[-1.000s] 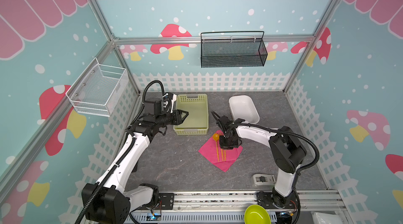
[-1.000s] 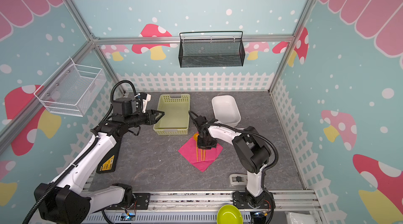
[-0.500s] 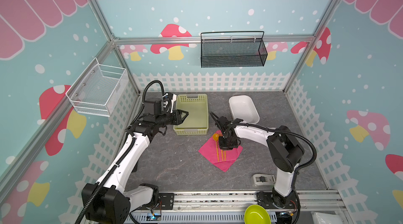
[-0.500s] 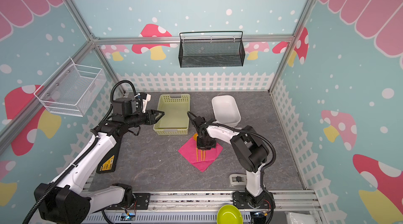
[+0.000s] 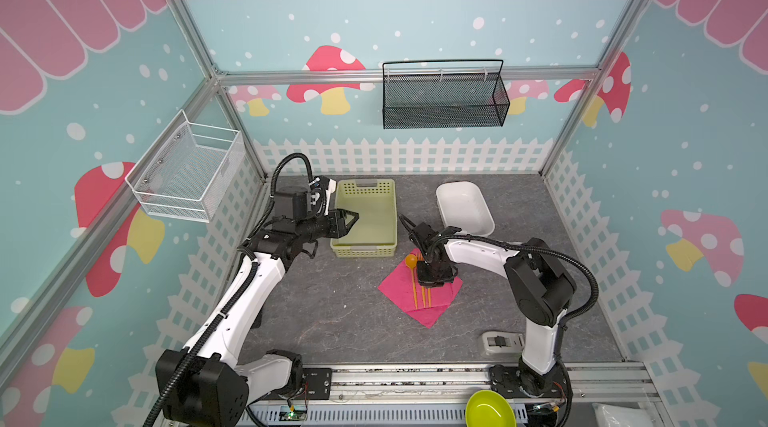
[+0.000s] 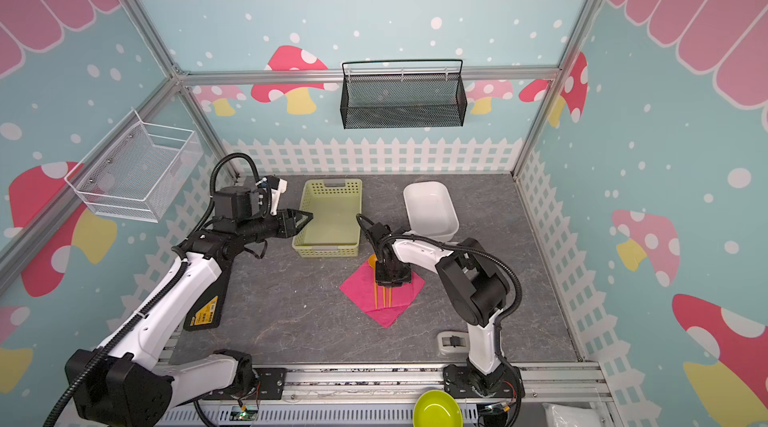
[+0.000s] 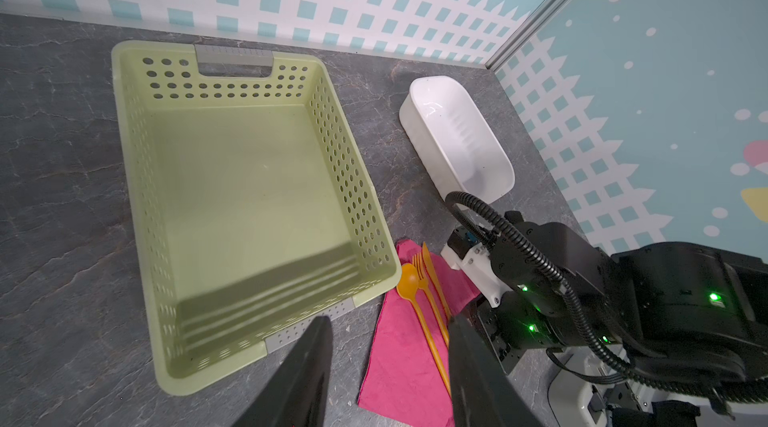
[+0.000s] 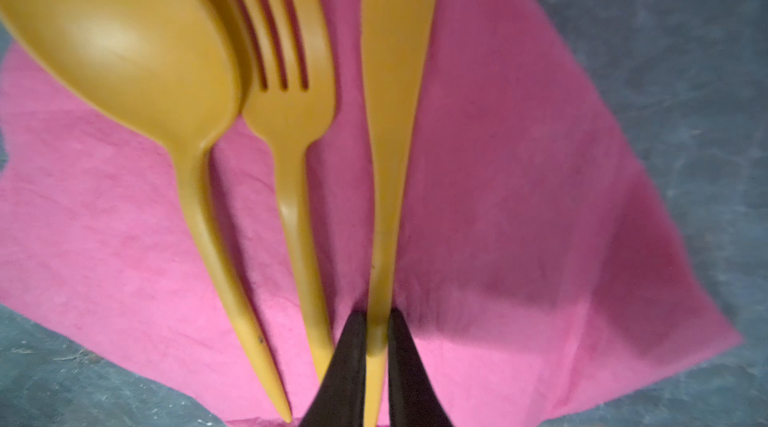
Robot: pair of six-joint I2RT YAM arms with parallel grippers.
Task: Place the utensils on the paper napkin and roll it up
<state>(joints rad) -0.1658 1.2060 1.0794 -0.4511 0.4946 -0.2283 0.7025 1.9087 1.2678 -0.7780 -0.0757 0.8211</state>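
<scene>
Item: three orange plastic utensils, namely spoon (image 8: 124, 42), fork (image 8: 291, 113) and knife (image 8: 390, 113). They lay side by side on the paper napkin (image 8: 519, 196), heads towards the counter's back edge and handles towards its front edge. The spoon lay nearest the left arm and the knife nearest the right, with the spoon's bowl at the napkin's edge closest to the green basket (image 5: 365, 186). The paper napkin was magenta, flat and unrolled. It was set cornerwise near the middle of the counter (image 5: 332, 312), its far corner just beside the basket's front right corner. The right gripper (image 8: 376, 317) pointed down over the napkin, its fingers drawn together on the knife's handle. The left gripper (image 5: 353, 223) was raised above the basket's left rim, jaws apart and holding nothing. The green basket stood left of middle towards the back edge. A white tub (image 5: 446, 192) stood askew to the basket's right, apart from it.
</scene>
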